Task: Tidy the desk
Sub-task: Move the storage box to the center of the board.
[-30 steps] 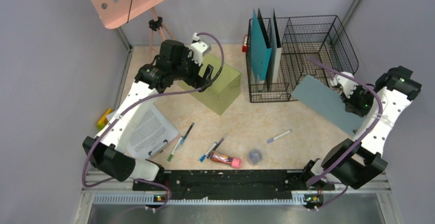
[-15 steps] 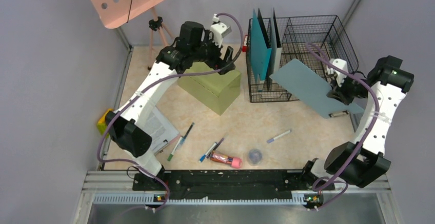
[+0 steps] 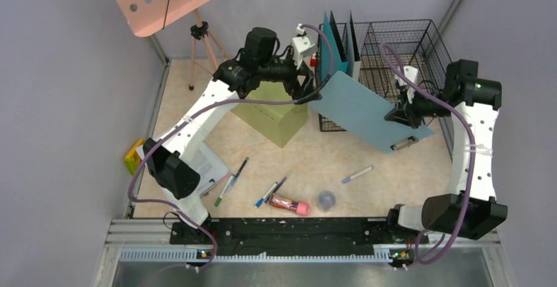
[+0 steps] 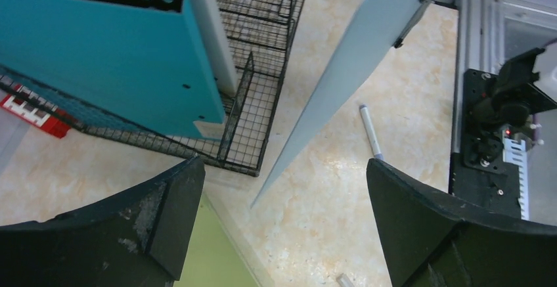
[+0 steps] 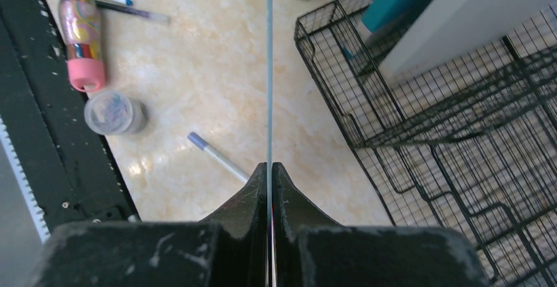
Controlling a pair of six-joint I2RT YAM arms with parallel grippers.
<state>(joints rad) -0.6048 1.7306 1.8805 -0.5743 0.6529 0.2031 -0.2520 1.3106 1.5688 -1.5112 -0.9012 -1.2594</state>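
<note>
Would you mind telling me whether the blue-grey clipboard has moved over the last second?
Yes. The clipboard has swung left across the wire rack's front, toward the green box.

Beige marbled tabletop (image 3: 309, 152) — olive box (image 3: 272, 113), black wire rack (image 3: 420, 44) at back. Near edge: scattered pens (image 3: 356, 174), pink-capped tube (image 3: 289, 203), round jar (image 3: 326, 199) — papers (image 3: 209, 165) left.

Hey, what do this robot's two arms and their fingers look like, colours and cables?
The left arm and right arm match: white tubular links between chunky black joint housings, with a purple cable running along each. A small green light glows on the right arm's upper joint. The fingers are black, wedge-shaped and scuffed whitish.
</note>
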